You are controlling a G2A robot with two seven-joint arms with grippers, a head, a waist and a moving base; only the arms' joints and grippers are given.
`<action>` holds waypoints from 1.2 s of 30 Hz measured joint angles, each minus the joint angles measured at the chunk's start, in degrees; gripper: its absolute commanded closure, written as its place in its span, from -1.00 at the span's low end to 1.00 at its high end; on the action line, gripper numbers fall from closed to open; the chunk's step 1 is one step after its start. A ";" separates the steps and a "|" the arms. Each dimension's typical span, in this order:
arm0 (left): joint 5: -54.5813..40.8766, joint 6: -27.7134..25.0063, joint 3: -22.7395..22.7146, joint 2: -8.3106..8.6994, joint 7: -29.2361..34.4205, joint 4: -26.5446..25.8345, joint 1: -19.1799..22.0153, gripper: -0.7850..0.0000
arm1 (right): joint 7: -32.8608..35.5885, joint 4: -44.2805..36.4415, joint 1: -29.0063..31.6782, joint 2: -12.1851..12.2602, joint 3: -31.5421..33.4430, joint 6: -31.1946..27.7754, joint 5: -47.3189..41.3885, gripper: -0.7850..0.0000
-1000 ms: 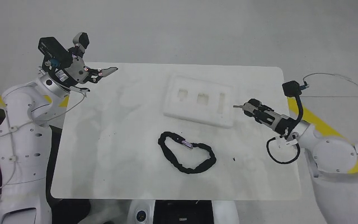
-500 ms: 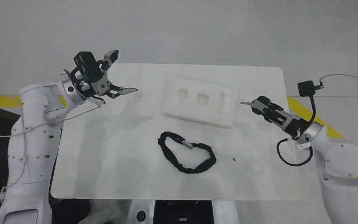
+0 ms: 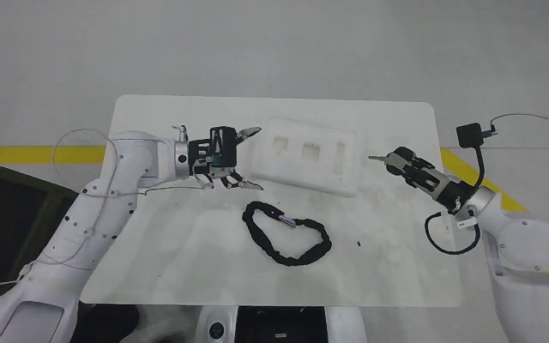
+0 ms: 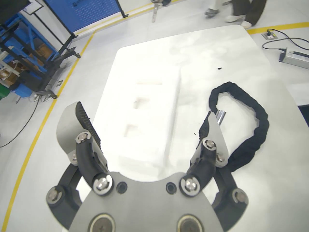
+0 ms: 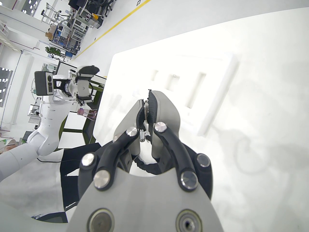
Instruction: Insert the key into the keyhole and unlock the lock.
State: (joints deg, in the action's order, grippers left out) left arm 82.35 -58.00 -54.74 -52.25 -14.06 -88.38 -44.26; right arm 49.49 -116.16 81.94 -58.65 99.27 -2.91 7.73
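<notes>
A black fabric-covered chain lock point(image 3: 287, 234) lies looped on the white table point(image 3: 163, 249) near the middle, its silver lock body point(image 3: 286, 221) at the top of the loop. In the left wrist view the chain lock point(image 4: 256, 121) and its silver lock body point(image 4: 221, 117) lie just beyond one finger. My left gripper point(image 3: 244, 159) point(image 4: 144, 119) hangs open and empty by the foam tray's left end, high above the table. Over the table's right part, my right gripper point(image 3: 390, 160) point(image 5: 144, 106) is shut on the key point(image 3: 375, 158), whose blade points toward the tray; it is also visible far off as the key point(image 4: 153, 15).
A white foam tray point(image 3: 307, 154) point(image 4: 144, 90) point(image 5: 212, 90) with three recesses sits behind the chain at the table's middle back. A small dark speck point(image 3: 356, 244) lies right of the chain. Bare table spreads left and front of the chain.
My left arm has swung from the table's far left corner in to the tray's left end, still open. The right gripper shifted slightly right with the key, then held still.
</notes>
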 measured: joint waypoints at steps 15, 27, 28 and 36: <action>6.37 0.00 19.76 4.35 -6.45 2.41 8.12 -1.00 | 0.00 0.00 0.00 0.00 0.00 0.00 0.00 1.00; 6.45 0.00 20.47 4.51 -6.96 2.50 8.52 -1.00 | 0.00 0.00 0.00 0.00 0.00 0.00 0.00 1.00; 6.45 0.00 20.47 4.51 -6.96 2.50 8.52 -1.00 | 0.00 0.00 0.00 0.00 0.00 0.00 0.00 1.00; 6.78 0.00 21.82 4.20 -4.32 1.48 7.31 -1.00 | 0.00 0.00 0.00 0.00 0.00 0.00 0.00 1.00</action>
State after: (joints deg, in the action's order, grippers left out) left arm 89.13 -58.00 -32.92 -48.05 -18.38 -86.90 -36.94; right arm 49.49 -116.16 81.94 -58.65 99.27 -2.91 7.73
